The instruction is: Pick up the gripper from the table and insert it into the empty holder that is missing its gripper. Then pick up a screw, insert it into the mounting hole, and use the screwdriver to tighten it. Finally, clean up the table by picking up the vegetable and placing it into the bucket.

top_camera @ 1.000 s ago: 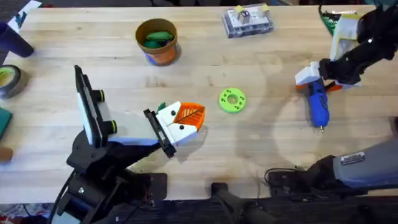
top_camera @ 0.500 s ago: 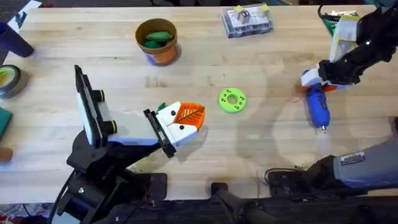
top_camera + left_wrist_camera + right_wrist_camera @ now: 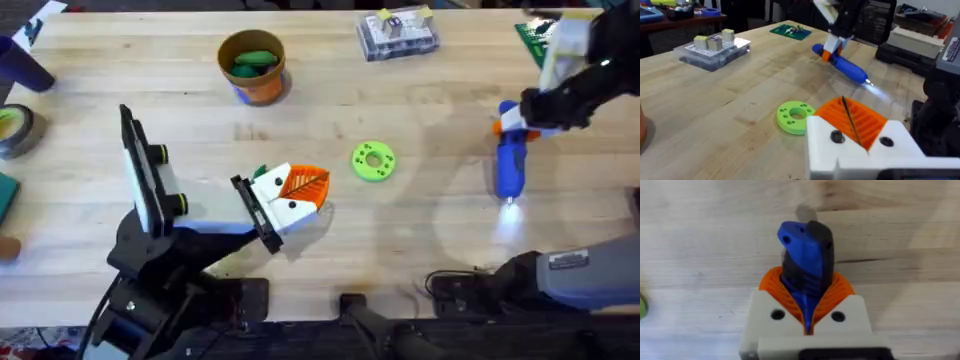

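My right gripper [image 3: 517, 122] is shut on the back end of the blue screwdriver [image 3: 510, 166] at the right of the table. The screwdriver's lit tip points at the near edge and throws a glow on the wood. In the right wrist view its blue body [image 3: 805, 255] sits between the orange pads [image 3: 772, 287]. The holder [image 3: 150, 190] stands at the lower left. The white gripper block [image 3: 285, 208] with orange fin sits at its black clamp plate. My left gripper [image 3: 850, 117] has its orange fingers shut together on nothing. The bucket [image 3: 240, 45] at the back holds a green vegetable [image 3: 252, 62].
A green ring disc [image 3: 374, 161] lies mid-table. A clear parts box [image 3: 398, 33] is at the back, a green circuit board [image 3: 530, 35] at the back right. A grey tape roll [image 3: 12, 130] and a dark object [image 3: 20, 60] sit at the left edge.
My right gripper has carried the screwdriver slightly away from the near edge. The screwdriver has swung straighter, and its tip light now glows brightly on the table. The left side is unchanged.
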Controlling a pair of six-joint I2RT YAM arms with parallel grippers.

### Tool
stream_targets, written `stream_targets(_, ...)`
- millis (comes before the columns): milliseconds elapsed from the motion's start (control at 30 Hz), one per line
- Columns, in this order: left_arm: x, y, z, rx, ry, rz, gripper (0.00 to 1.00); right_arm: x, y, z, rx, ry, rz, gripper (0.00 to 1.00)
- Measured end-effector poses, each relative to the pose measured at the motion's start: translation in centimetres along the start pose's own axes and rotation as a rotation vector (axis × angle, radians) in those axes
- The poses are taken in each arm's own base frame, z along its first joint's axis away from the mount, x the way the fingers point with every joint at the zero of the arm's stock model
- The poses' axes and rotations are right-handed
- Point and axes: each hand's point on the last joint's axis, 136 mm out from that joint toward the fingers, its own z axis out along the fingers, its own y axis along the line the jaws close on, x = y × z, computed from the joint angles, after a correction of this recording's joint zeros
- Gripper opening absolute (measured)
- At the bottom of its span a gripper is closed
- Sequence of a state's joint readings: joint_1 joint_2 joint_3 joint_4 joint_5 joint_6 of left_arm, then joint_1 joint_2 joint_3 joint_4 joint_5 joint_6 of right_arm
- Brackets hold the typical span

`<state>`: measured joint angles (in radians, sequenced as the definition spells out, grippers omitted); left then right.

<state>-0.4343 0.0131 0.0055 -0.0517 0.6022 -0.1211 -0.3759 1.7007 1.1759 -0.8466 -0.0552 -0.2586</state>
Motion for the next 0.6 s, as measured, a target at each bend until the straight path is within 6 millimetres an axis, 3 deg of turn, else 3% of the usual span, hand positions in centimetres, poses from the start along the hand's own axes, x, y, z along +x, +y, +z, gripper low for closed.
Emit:
stream_targets(167, 0.0, 0.0, 0.0, 0.0, 0.0, 0.0, 0.014, -2.2, 0.2, -6.1, 0.055, -0.23, -0.008, 0.026)
stream_targets(300, 0.0, 0.0, 0.0, 0.0, 0.0, 0.0, 0.014, -2.6, 1.1, -11.5, 0.082, -0.407, -0.016, 0.026)
stream_targets(600, 0.0, 0.0, 0.0, 0.0, 0.0, 0.0, 0.014, -2.7, 6.5, -19.1, -0.059, -0.688, -0.106, 0.026)
